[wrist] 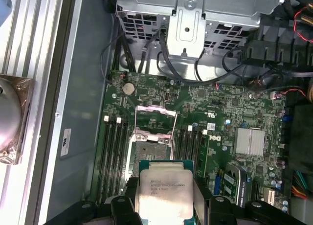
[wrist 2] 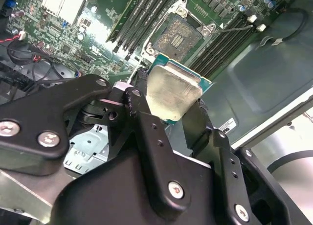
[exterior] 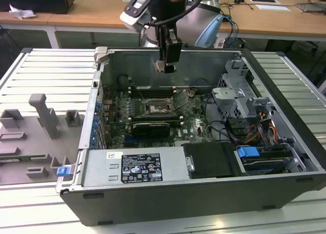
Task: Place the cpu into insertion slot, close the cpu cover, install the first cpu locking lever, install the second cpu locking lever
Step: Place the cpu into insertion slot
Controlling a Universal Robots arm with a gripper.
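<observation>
One cpu (wrist: 164,191) is pinched tight in the one gripper (wrist 2: 169,99), which points straight down, right above the open insertion slot (wrist: 147,150).

The exterior view overlooks the whole case (exterior: 168,211) from above; both wrist views closely share the insertion slot (wrist 2: 176,36) (wrist: 148,146).

matte black claw (wrist 2: 171,101) with silver screws (wrist 2: 175,188), grey arm (exterior: 191,21), pale-blue cap (exterior: 210,29)

Arm (exterior: 196,20) reaching down, wrist vertical, jaws clamped on cpu (wrist 2: 171,95) edges.
</observation>
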